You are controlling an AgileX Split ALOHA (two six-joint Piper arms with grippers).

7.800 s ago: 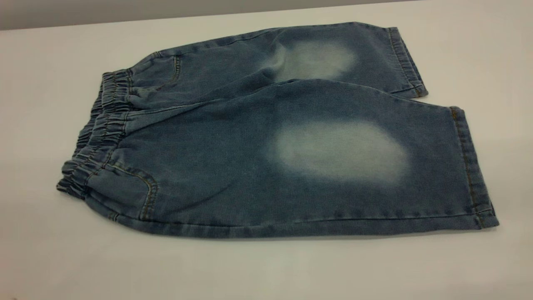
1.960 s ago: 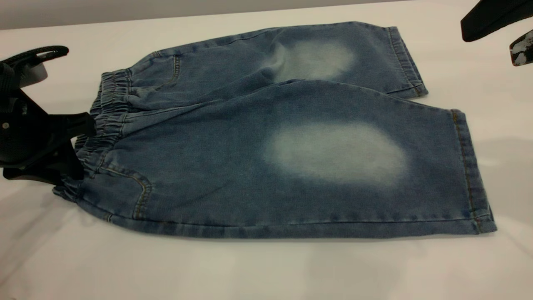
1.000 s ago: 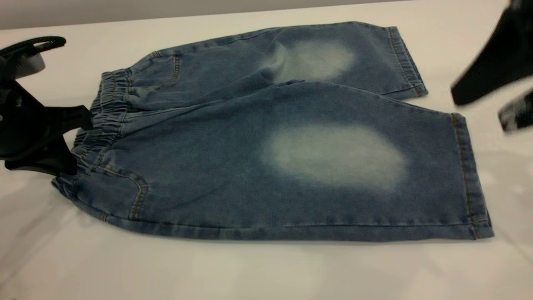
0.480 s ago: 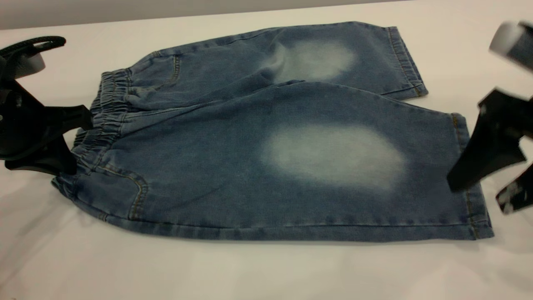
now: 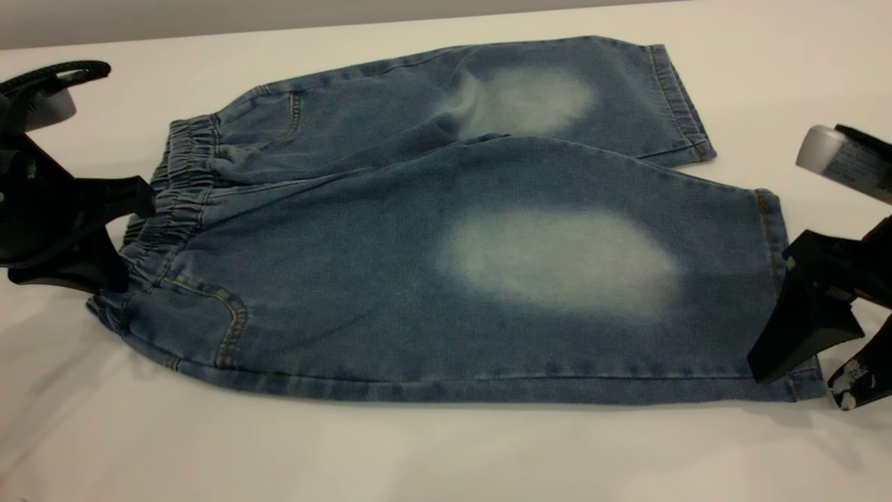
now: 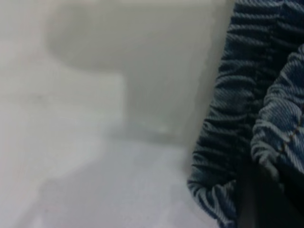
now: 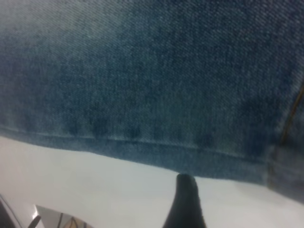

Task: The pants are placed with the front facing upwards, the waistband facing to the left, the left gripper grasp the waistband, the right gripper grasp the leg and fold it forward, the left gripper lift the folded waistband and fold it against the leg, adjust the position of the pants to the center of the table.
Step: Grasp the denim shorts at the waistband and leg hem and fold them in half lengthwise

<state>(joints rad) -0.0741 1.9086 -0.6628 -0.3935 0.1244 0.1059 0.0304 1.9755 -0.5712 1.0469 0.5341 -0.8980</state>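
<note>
The pants (image 5: 432, 237) lie flat on the white table (image 5: 418, 453), pale ovals up, waistband (image 5: 182, 183) to the left. My left gripper (image 5: 136, 244) is at the near end of the waistband, nearly shut, with the ruffled band between its fingers. In the left wrist view the gathered waistband (image 6: 247, 118) fills one side, with a dark finger (image 6: 256, 199) against it. My right gripper (image 5: 798, 387) is open at the near leg's hem corner (image 5: 773, 279). The right wrist view shows one black fingertip (image 7: 186, 199) over bare table, just short of the denim edge (image 7: 142, 142).
The far leg's hem (image 5: 679, 104) lies toward the back right. Bare tabletop runs in front of the pants and to both sides. The table's back edge (image 5: 279, 31) is just behind the pants. A white cylinder (image 5: 826, 150) on the right arm hangs above the hem.
The right gripper has come down from the upper right to the near leg's hem corner. The left gripper has stayed at the waistband over the last second. The pants have not shifted.
</note>
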